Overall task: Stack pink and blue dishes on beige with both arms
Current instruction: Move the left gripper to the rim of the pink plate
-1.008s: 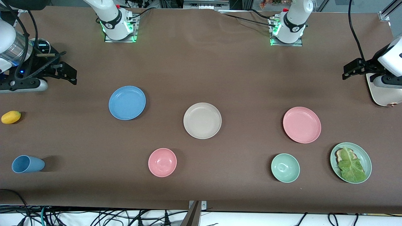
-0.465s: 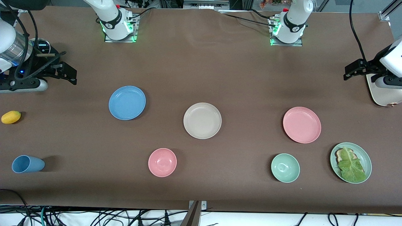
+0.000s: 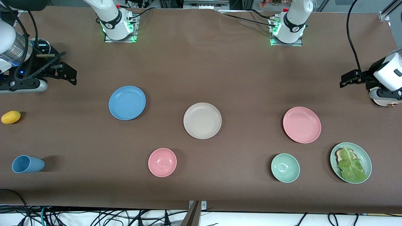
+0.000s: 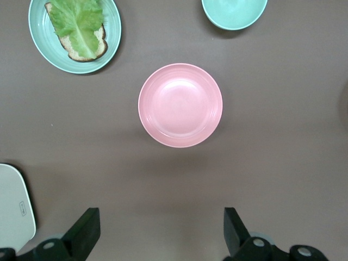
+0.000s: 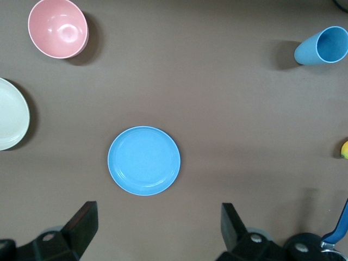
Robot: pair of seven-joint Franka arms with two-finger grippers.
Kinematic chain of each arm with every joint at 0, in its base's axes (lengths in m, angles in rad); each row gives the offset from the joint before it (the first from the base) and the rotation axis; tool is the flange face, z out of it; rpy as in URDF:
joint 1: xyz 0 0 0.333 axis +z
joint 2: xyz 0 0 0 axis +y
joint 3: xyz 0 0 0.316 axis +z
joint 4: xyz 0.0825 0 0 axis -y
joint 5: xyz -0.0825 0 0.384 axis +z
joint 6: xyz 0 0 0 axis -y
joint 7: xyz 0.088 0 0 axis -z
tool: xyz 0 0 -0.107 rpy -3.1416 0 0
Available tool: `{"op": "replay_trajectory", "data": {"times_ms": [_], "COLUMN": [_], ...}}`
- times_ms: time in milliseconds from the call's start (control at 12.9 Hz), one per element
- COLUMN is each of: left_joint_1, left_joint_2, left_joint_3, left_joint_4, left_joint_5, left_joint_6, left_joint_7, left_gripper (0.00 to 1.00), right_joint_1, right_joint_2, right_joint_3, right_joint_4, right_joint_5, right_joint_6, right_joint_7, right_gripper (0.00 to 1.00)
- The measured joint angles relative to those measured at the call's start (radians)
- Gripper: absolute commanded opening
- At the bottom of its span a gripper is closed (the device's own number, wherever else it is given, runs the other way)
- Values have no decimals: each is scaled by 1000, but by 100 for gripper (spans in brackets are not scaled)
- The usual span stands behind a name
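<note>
Brown tabletop (image 3: 201,72): beige plate (image 3: 202,120) mid; blue plate (image 3: 127,102) toward right arm's end, pink plate (image 3: 301,124) toward left arm's. Left gripper (image 4: 157,235), right gripper (image 5: 156,232) up, jaws wide, empty. Step: approach; next, descend, grip rims.

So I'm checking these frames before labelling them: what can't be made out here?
- Cream object at the left arm's end: front view, mostly covered by the left arm; left wrist view, cut by the edge.
- Bread under the lettuce on the green plate: mostly covered.
- Yellow fruit: right wrist view shows only a sliver at the edge.
- Beige plate: cut off in the right wrist view.
</note>
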Motion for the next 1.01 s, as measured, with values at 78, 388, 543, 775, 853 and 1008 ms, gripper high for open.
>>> {"op": "replay_trajectory", "data": {"times_ms": [78,388,543,775,853,1008], "left_joint_1": [0,4,15,38,46,54], "left_joint_2": [12,70,147,300,350,430], "left_joint_3": [0,1,4,5,5,5], "left_joint_4": [11,21,27,50,55,46], "left_joint_5": [-1,-2,-2,-3,-3,-3], "left_joint_6": [0,0,2,29,79,211], "left_joint_7": [0,0,0,2,3,4], "left_gripper": [100,100,100,100,100,100], "right_joint_1": [0,-5,-5,-12,-16,-17], "right_joint_2": [0,1,2,6,7,9], "right_joint_3": [0,-9,-11,-14,-14,-14], "right_joint_4": [0,0,0,0,0,0], "right_joint_5": [0,0,0,0,0,0], "right_joint_6": [0,0,0,0,0,0], "right_joint_7": [0,1,2,2,4,23], "right_gripper": [100,100,100,100,100,100]}}
